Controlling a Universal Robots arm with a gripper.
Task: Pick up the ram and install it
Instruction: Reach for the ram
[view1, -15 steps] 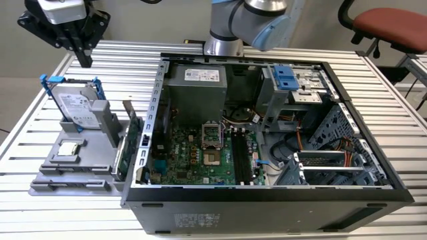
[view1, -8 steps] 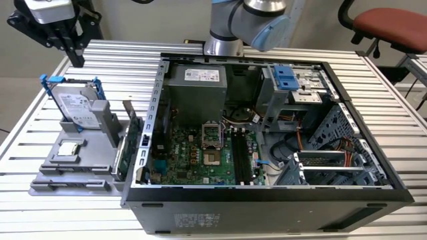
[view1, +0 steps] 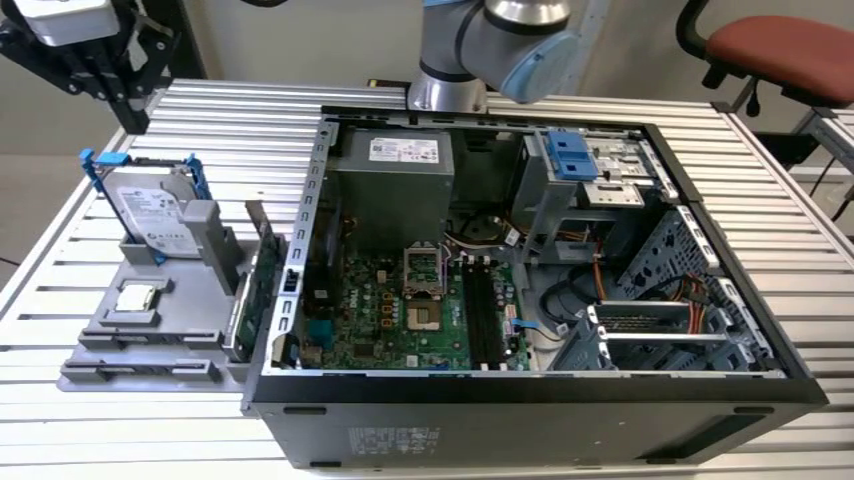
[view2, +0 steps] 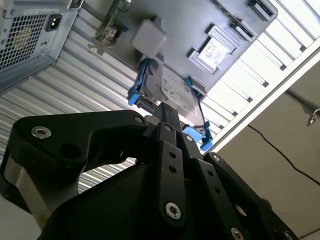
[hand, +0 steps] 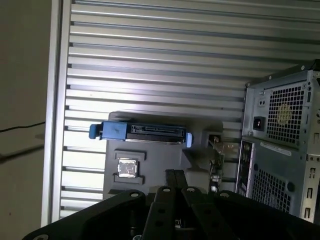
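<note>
My gripper (view1: 110, 72) hangs high over the table at the exterior view's far left, above the grey parts holder (view1: 147, 345). Its black fingers (hand: 176, 181) are pressed together with nothing between them, as both wrist views show (view2: 168, 114). The ram (view1: 242, 318) appears to be the thin stick standing on edge in the long slots at the holder's front, in front of the square chip. The open computer case (view1: 534, 390) lies on its side with the motherboard (view1: 387, 320) exposed and long black memory slots (view1: 483, 315) near its middle.
A silver hard drive with blue brackets (view1: 150, 212) stands in the holder directly under the gripper, also in the first wrist view (hand: 140, 132). A small square chip (view1: 138, 297) lies in front of it. The arm's base (view1: 474, 50) stands behind the case. A red chair (view1: 787, 45) is at the back right.
</note>
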